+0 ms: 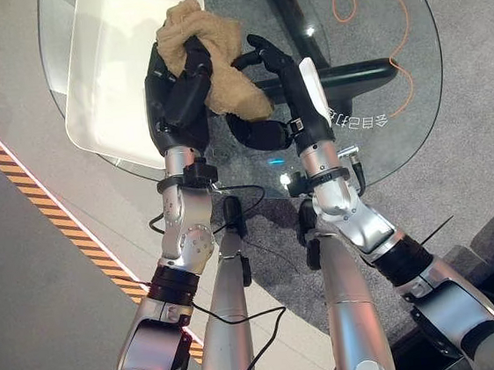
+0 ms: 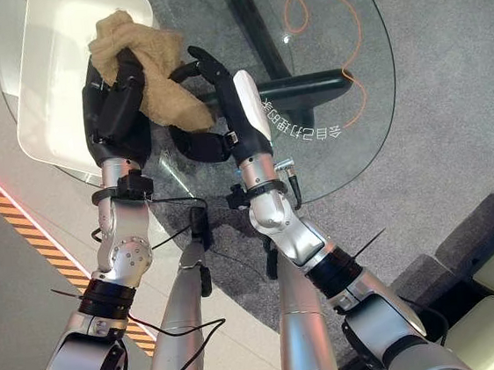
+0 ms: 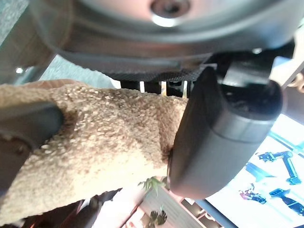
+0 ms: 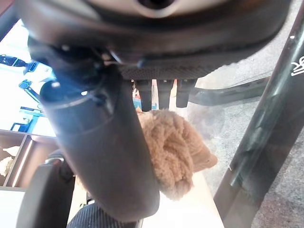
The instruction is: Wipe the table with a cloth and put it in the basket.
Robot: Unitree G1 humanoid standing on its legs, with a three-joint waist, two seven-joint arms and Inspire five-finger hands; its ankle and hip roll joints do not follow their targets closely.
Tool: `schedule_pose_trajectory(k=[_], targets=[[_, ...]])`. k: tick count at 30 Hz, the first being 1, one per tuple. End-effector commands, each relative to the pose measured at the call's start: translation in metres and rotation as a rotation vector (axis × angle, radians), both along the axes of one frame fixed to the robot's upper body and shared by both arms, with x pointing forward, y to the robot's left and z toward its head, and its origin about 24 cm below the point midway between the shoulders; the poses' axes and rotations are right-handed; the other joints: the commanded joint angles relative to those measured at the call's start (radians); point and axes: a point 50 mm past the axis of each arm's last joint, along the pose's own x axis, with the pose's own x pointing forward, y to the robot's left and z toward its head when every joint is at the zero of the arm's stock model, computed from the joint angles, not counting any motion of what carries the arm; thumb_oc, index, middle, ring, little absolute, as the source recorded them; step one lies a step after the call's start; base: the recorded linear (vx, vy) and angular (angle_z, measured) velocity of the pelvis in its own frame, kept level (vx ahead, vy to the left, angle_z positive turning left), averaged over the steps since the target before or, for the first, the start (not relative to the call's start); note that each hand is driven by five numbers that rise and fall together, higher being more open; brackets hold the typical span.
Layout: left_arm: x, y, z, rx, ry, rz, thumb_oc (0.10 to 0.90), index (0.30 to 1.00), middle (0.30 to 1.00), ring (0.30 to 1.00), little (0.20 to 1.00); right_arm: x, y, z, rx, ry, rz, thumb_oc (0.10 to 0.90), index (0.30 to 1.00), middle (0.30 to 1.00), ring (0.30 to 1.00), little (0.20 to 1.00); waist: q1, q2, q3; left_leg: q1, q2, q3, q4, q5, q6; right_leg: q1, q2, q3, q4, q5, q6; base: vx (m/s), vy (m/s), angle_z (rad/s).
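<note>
While both arms reach forward over the near rim of the table, the scene reads as follows, near to far.

Table: a round glass table (image 1: 417,123) — its dark base bar and the grey carpet show through the top, and a printed orange line (image 1: 370,13) curls across the glass on the right.

Right hand: the right hand (image 1: 284,75) hovers over the glass just beside the cloth, fingers extended and only loosely bent; their tips lie at the cloth's right edge, and I cannot tell whether they touch it. In the right wrist view the cloth shows past the fingers, with none of them curled round it.

Left hand: the left hand (image 1: 180,90) has its fingers curled round the cloth, thumb pressed into it in the left wrist view — a firm hold.

Cloth: a tan, nubby cloth (image 1: 216,56), bunched up, held above the glass at the right edge of the basket; one fold hangs down toward the right hand.

Basket: a white, shallow, rounded-square basket (image 1: 107,76) on the table's left part, level with the left hand and partly under it.
</note>
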Motion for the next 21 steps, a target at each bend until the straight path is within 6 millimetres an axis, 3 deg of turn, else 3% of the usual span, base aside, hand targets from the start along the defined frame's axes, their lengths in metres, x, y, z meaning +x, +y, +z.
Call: schedule_pose_trajectory(k=[1, 21], targets=[[-0.036, 0.014, 0.073, -0.053, -0.421, 0.124, 0.1, 0.3, 0.3, 0.3, 0.2, -0.032, 0.012, 0.072, 0.122, -0.339, 0.131, 0.8, 0.9, 0.9, 0.9, 0.9, 0.028, -0.013, -0.027, 0.025, -0.072, 0.059, 0.111, -0.125, 0.072, 0.051, 0.086, 0.03, -0.119, 0.074, 0.022, 0.0, 0.0, 0.0], [-0.039, 0.033, 0.081, -0.079, -0.41, 0.477, 0.1, 0.3, 0.3, 0.3, 0.2, -0.03, 0.012, 0.075, 0.136, -0.345, 0.1, 0.8, 0.9, 0.9, 0.9, 0.9, 0.03, -0.013, -0.027, 0.014, -0.069, 0.06, 0.121, -0.127, 0.063, 0.043, 0.088, 0.031, -0.112, 0.065, 0.019, 0.0, 0.0, 0.0]])
